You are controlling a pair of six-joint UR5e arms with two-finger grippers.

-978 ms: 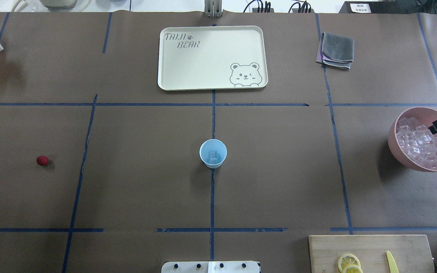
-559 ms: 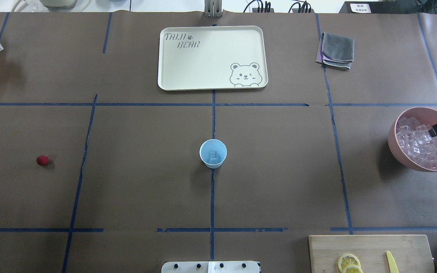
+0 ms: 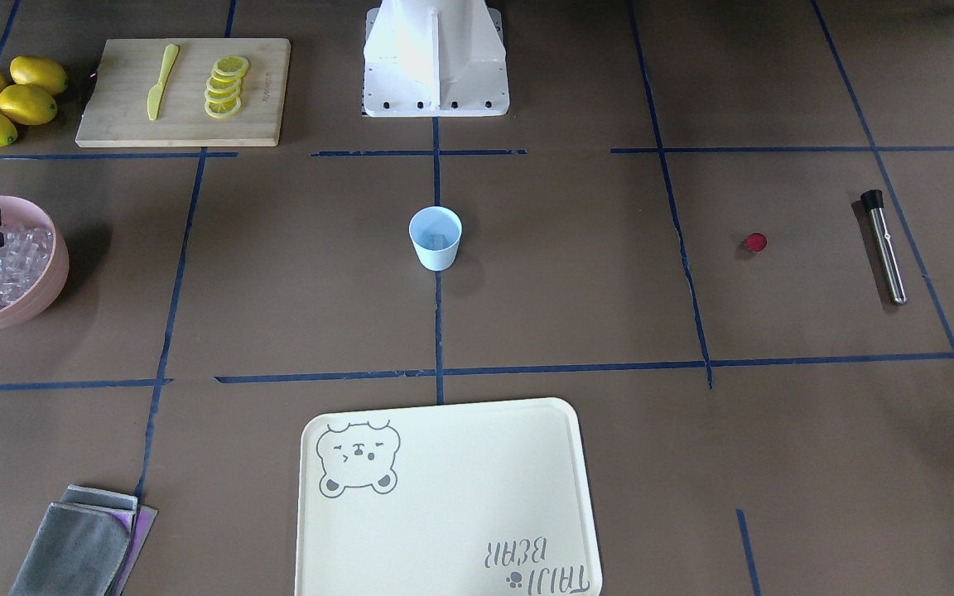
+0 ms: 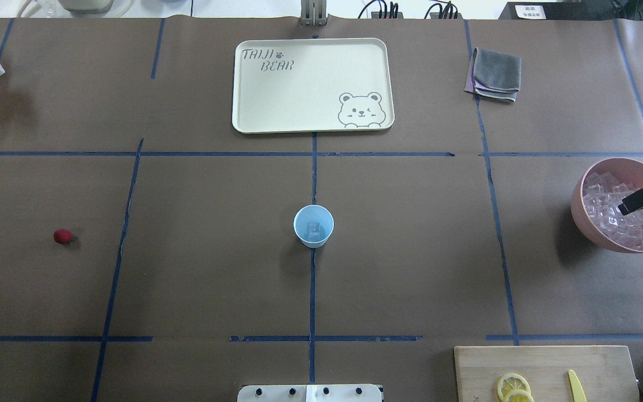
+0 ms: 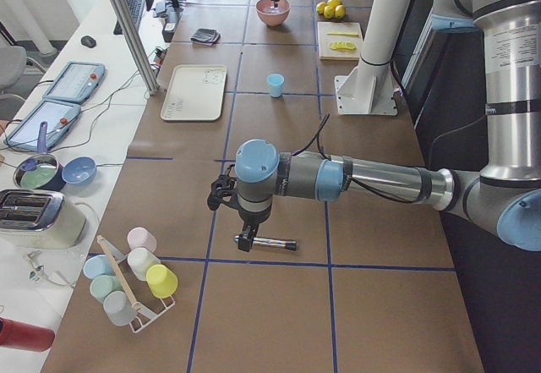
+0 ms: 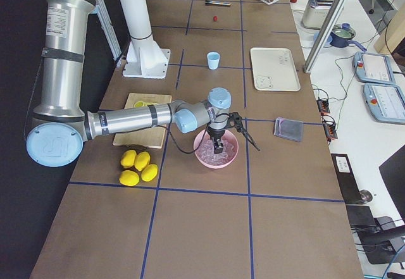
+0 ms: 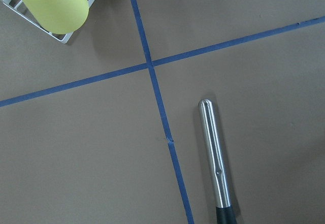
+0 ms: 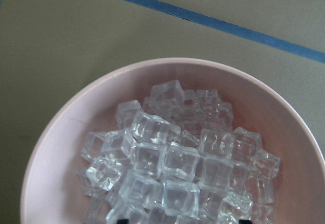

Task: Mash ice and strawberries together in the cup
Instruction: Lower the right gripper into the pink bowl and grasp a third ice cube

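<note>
The light blue cup stands at the table's centre with one ice cube inside. More ice fills the pink bowl at the right edge. My right gripper hangs open over that ice, its fingers spread wide and holding nothing. The small red strawberry lies alone on the far left. My left gripper hovers over a steel muddler; I cannot tell whether it is open or shut.
A cream bear tray lies at the back centre, with a folded grey cloth to its right. A cutting board holds lemon slices and a yellow knife. Whole lemons sit beside it. A cup rack is near the muddler.
My right gripper has moved down over the ice bowl. The cup, strawberry and muddler have not moved.
</note>
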